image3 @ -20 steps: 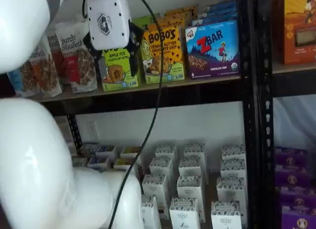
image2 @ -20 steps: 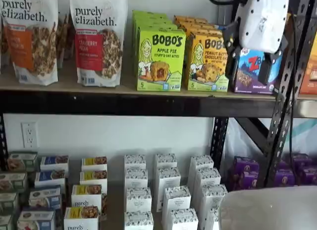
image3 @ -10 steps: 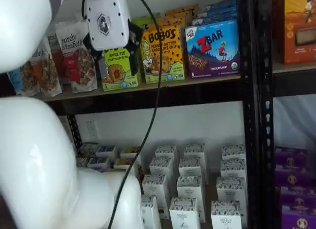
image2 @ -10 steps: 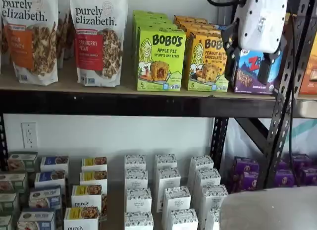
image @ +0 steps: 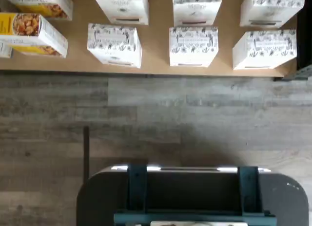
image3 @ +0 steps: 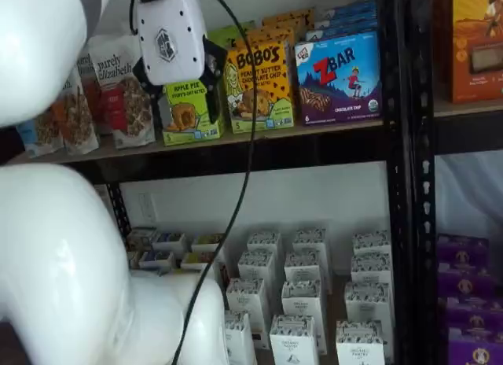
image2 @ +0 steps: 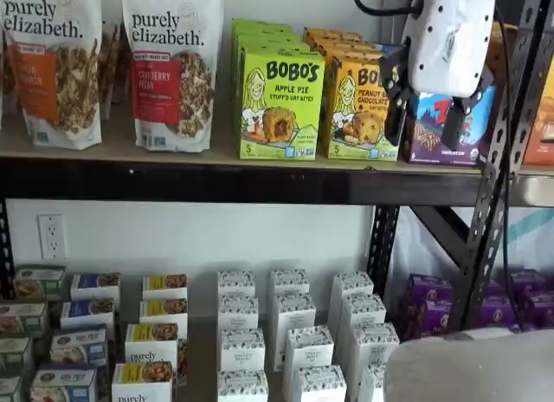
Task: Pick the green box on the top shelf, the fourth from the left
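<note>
My tool (image2: 431,116) hangs in front of the top shelf (image2: 216,181), its two black fingers plainly apart with nothing between them. In this shelf view the green box (image2: 280,103) stands upright at about nine o'clock from the tool, just beside an orange-yellow box (image2: 362,109). I judge I should slide toward it, centre the fingers on its width, then go in level. It is lime-green with black lettering, a cartoon blonde girl and an oat bite.
</note>
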`<state>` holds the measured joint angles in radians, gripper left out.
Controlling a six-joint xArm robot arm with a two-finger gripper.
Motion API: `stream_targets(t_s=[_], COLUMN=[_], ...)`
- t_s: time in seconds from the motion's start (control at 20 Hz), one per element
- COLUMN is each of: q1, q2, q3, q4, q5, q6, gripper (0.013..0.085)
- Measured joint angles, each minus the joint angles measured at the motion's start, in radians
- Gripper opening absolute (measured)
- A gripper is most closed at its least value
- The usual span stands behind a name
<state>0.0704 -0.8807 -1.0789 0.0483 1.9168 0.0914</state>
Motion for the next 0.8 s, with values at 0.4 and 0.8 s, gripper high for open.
stream_targets(t_s=[0.4,0.8], q1=[0.075,0.185], q2=[-0.024,0.011], q3=[0.051,0.068], q4=[-0.027,-0.086], q5=[-0.111,-0.22], q6=[0.065,0.163], gripper=[0.085,0.085])
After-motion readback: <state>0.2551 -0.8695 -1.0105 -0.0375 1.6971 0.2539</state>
